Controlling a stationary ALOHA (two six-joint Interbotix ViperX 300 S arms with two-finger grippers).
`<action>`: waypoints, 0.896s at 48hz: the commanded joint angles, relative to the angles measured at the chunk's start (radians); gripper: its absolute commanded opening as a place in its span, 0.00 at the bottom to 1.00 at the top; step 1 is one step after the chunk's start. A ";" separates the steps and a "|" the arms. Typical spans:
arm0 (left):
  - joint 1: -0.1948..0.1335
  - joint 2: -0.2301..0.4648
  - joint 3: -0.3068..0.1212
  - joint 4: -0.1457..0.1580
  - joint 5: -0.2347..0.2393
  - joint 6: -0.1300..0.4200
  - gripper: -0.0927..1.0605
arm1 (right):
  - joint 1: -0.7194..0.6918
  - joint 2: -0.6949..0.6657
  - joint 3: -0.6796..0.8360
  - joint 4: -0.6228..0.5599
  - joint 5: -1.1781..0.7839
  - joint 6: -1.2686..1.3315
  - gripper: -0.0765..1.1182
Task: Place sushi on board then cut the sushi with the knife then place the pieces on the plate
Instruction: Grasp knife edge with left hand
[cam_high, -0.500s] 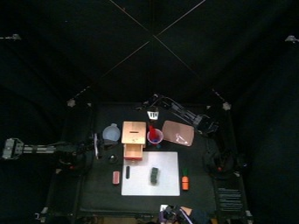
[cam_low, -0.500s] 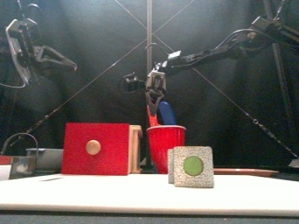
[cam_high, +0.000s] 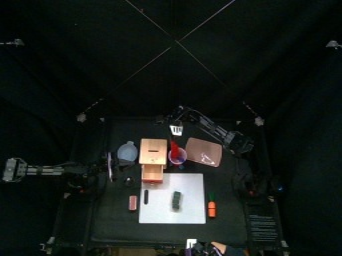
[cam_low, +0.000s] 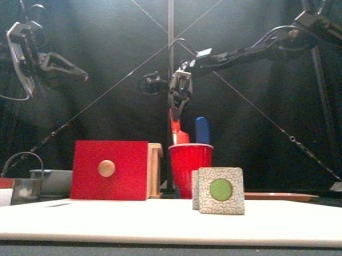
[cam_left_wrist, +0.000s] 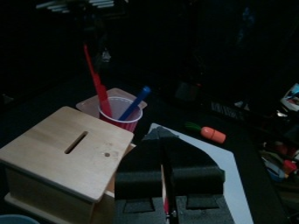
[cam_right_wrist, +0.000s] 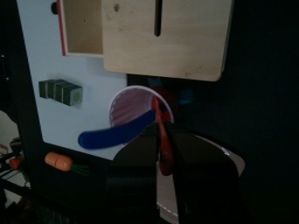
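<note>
Right gripper (cam_low: 178, 94) pinching red knife (cam_low: 178, 130), risen higher above red cup (cam_low: 190, 166); left gripper (cam_left_wrist: 165, 150) seemingly closed, resting.

Dark green sushi roll (cam_high: 177, 201) lies near the white board (cam_high: 194, 185)'s middle. Red knife (cam_low: 178, 122) hangs upright, tip in the red cup (cam_low: 190, 168) at its 12; pink plate (cam_high: 205, 152) at 1.

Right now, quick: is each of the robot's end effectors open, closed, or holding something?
Left end effector: looks closed, holding nothing.
Right end effector: closed on the red knife, above the red cup.
</note>
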 joint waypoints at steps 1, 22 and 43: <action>0.002 0.003 -0.029 -0.002 -0.008 0.002 0.24 | 0.015 -0.091 0.005 0.003 -0.002 0.000 0.39; -0.003 0.005 -0.031 -0.002 -0.008 0.000 0.24 | 0.031 -0.190 0.095 -0.002 -0.031 0.020 0.39; -0.005 0.005 -0.029 -0.002 -0.006 0.000 0.24 | 0.015 -0.261 0.132 0.003 -0.118 0.075 0.39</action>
